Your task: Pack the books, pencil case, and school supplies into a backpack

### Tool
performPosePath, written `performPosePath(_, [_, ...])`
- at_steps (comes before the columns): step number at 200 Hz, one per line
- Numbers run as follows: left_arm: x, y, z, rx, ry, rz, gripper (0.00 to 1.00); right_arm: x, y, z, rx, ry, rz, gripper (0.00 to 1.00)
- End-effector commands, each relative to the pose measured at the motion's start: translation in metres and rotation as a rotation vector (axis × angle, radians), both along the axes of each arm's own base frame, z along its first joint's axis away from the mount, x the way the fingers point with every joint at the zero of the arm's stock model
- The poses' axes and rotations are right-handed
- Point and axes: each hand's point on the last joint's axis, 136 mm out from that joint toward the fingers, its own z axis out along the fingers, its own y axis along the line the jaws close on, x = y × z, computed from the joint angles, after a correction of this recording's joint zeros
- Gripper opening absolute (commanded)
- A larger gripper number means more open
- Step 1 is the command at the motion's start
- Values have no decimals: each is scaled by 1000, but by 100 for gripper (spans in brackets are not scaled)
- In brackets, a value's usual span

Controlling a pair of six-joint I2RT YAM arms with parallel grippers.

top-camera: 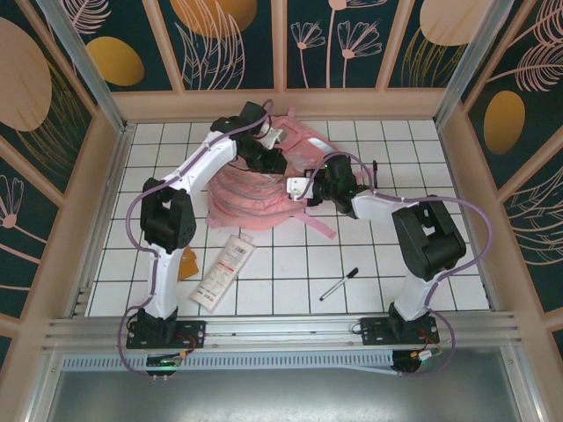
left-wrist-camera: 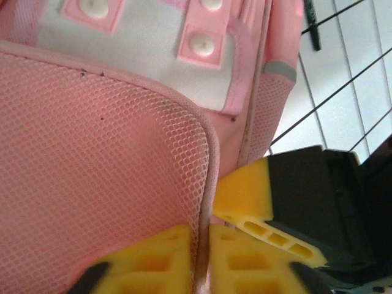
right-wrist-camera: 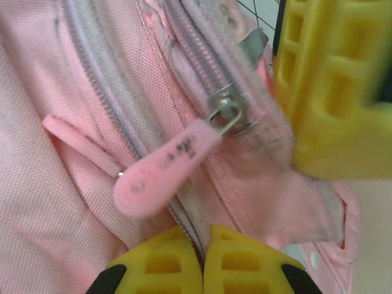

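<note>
The pink backpack [top-camera: 259, 209] lies flat at the far middle of the counter [top-camera: 290, 264], its long axis running far to near and leaning a little left at the near end, with its straps trailing toward the near right. The left end effector [left-wrist-camera: 205, 245] is clenched on the trimmed edge of a mesh pocket. The right end effector [right-wrist-camera: 203, 257] pinches a fold of fabric just below a pink zip pull [right-wrist-camera: 162, 165].

Well apart, nearer the arm bases, the white pencil case [top-camera: 224, 268] points near-left to far-right, and so does a pen [top-camera: 339, 284]. The counter is white with a dark grid. Wall panels [top-camera: 229, 44] surround it, dark teal with orange shapes and line-drawn plants.
</note>
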Motion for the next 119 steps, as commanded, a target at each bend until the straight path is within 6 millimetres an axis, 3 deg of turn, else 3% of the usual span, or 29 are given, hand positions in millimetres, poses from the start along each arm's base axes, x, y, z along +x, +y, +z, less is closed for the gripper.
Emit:
performPosePath(1, [2, 9, 75, -154, -118, 47, 43, -7, 10, 33, 151, 80, 17, 0])
performPosePath(19, [-13, 26, 102, -161, -246, 73, 53, -8, 17, 50, 276, 193, 8, 0])
performPosePath(33, [-33, 39, 110, -165, -357, 55, 53, -6, 22, 62, 356, 275, -14, 0])
performPosePath(44, [-51, 47, 110, -187, -435, 50, 51, -4, 25, 71, 409, 338, -31, 0])
performPosePath(57, [-73, 54, 92, -196, -480, 49, 46, -4, 28, 80, 474, 424, -44, 0])
performPosePath(75, [-97, 45, 77, -191, -598, -11, 47, -8, 35, 85, 525, 522, -34, 0])
performPosePath(85, [-99, 41, 73, -187, -637, -10, 50, -11, 37, 87, 542, 558, -29, 0])
performPosePath(119, [-75, 35, 57, -122, -592, 29, 47, -16, 42, 83, 543, 614, -23, 0])
